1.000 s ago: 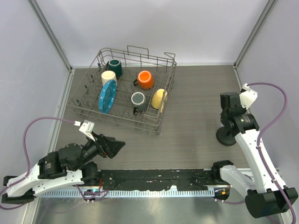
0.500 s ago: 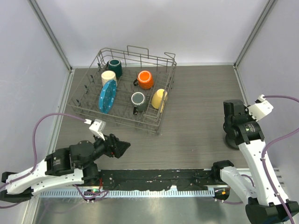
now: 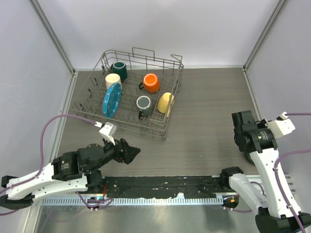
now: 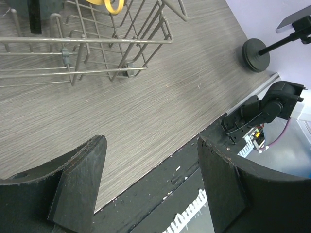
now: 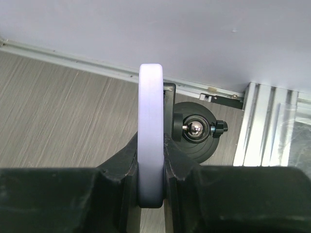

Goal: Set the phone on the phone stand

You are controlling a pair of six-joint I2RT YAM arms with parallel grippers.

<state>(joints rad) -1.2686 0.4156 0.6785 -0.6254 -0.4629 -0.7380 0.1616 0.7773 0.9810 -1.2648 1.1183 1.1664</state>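
In the right wrist view the phone point(image 5: 151, 97) stands edge-on, a pale lilac rim pinched between the two black fingers of my right gripper point(image 5: 151, 145). Just behind it is the black phone stand point(image 5: 195, 145), its round base and shiny ball joint showing, with its back plate right beside the phone; I cannot tell whether they touch. From above, my right gripper point(image 3: 241, 127) covers both phone and stand. The left wrist view shows the phone stand point(image 4: 256, 48) far off with the phone point(image 4: 295, 22) at the top of its arm. My left gripper point(image 4: 150, 143) hangs open and empty over the table's near edge.
A wire dish rack point(image 3: 160, 133) holding several mugs and a blue plate stands at the back left, its corner point(image 4: 127, 72) ahead of the left gripper. The right wall and an aluminium rail point(image 5: 262, 126) run close beside the stand. The black base strip point(image 3: 165, 184) runs along the near edge.
My right arm has drawn nearer and slightly right with the phone, now covering the stand. My left gripper has drifted a little to the right, still open.
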